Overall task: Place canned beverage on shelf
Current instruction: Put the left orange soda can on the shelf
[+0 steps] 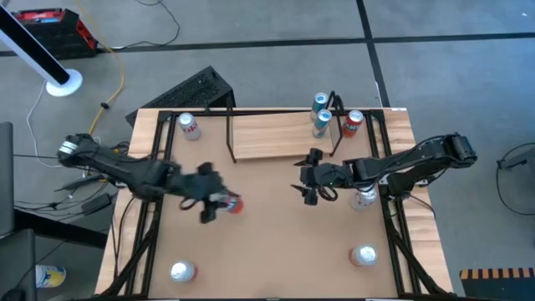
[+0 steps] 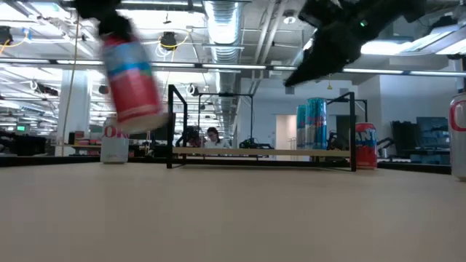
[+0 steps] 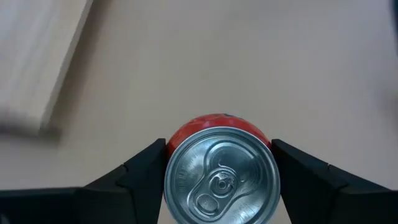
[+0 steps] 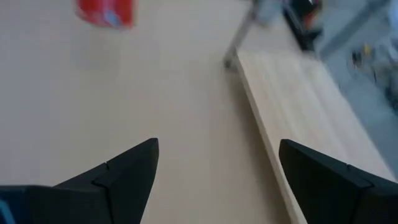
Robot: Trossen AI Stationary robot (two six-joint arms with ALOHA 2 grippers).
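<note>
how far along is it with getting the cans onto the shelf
Done: two blue cans stand at the shelf's right end, with a red can beside them. In hand: the left gripper holds a red can lifted off the table. Left: carrying it to the shelf, where most of the plank is bare. The right gripper is open near the shelf.

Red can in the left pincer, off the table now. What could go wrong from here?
1. The red can hangs tilted in the left pincer in the low view; it could slip or land crooked.
2. Two blue cans and another red can crowd the shelf's right end; aim left.
3. The open right pincer hovers near the shelf front, possibly in the way.
</note>
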